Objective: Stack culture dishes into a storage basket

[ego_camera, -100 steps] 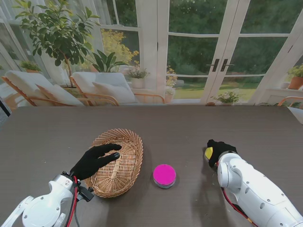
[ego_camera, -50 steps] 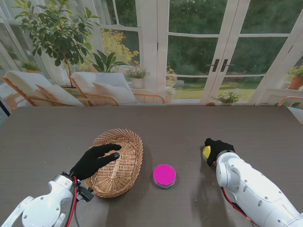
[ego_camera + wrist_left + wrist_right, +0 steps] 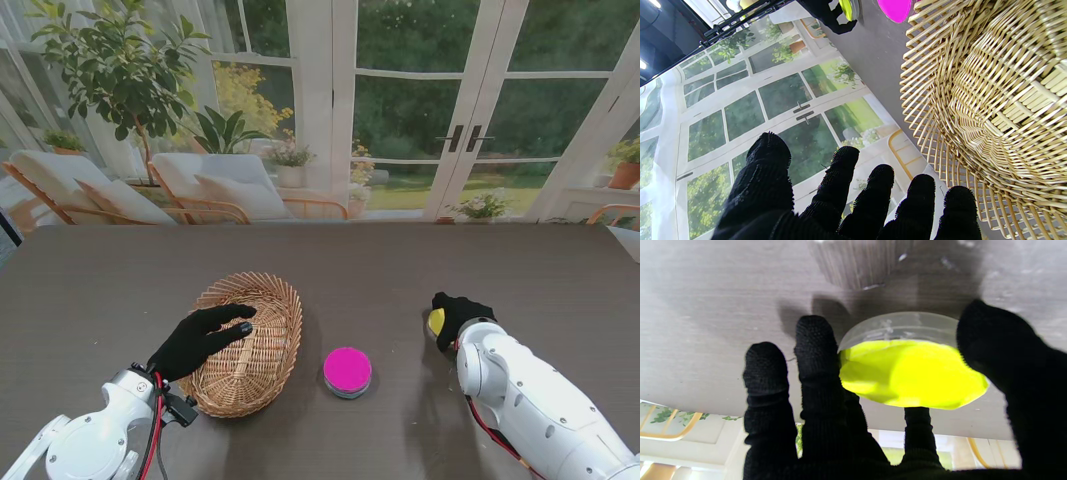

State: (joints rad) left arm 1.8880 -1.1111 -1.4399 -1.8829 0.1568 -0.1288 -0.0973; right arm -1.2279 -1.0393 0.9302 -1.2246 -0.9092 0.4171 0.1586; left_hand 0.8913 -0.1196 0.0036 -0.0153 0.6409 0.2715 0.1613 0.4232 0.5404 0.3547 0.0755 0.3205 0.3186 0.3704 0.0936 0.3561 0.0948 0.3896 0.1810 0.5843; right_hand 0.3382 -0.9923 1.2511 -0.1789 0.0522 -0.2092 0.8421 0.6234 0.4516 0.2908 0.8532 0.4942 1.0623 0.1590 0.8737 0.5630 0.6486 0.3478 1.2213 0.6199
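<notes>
A yellow culture dish (image 3: 437, 321) with a clear rim (image 3: 910, 373) sits in my right hand (image 3: 462, 312), pinched between the thumb (image 3: 1000, 340) and the fingers (image 3: 816, 350) just over the table. A magenta dish (image 3: 347, 370) lies flat on the table between that hand and the wicker basket (image 3: 290, 320). My left hand (image 3: 205, 338) hovers open above the basket's left side with its fingers spread and holds nothing. In the left wrist view the basket's weave (image 3: 990, 100) fills one side, with the magenta dish (image 3: 895, 8) and yellow dish (image 3: 848, 8) beyond it.
The dark wood-grain table (image 3: 420, 270) stretches away from me toward the windows. A round ridged shape (image 3: 860, 263) shows on the table beyond the yellow dish in the right wrist view; I cannot tell what it is.
My right hand has shifted slightly to the left and away from me with the yellow dish. The left hand, basket and magenta dish have not moved.
</notes>
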